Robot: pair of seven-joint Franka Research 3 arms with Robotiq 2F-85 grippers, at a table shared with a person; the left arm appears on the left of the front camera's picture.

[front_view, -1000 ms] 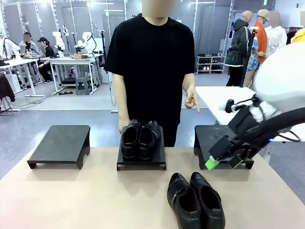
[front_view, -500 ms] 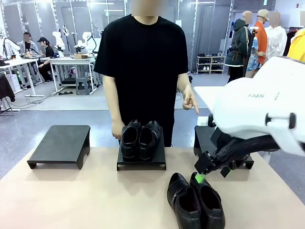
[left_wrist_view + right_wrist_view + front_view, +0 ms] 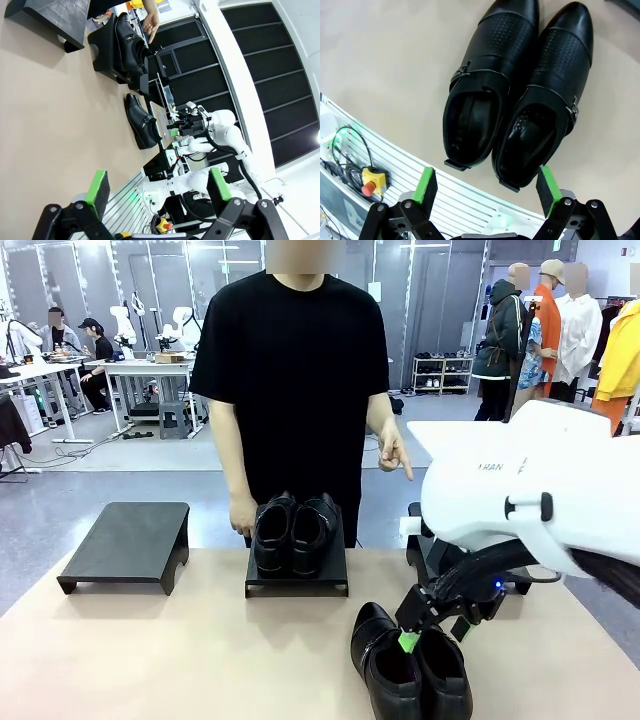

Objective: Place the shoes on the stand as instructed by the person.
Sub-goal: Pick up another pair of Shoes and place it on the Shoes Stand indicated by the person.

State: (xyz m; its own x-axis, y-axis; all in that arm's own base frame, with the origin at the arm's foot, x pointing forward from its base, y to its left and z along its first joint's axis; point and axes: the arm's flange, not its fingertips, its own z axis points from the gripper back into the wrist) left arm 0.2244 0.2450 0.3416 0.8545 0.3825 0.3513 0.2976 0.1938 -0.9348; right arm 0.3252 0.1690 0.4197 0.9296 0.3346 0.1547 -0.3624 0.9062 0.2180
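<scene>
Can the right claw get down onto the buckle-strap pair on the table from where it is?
Probably yes: the right claw hangs open right above the buckle-strap pair, with nothing between them.

My right arm (image 3: pixel 520 490) covers most of the right stand (image 3: pixel 413 548), leaving its left end in sight from the front. There the buckle pair (image 3: pixel 410 675) is cut off at the heels by the bottom edge. My right gripper (image 3: pixel 435 635) stands in front of it with one pad half hidden. It seems to hang just above the shoes, though I cannot tell if it touches. The person's lowered hand (image 3: pixel 243 512) is partly behind the plain pair (image 3: pixel 295 530). From my left wrist, the left stand (image 3: pixel 50 20) and the pointing hand (image 3: pixel 151 20) run off the top edge.
</scene>
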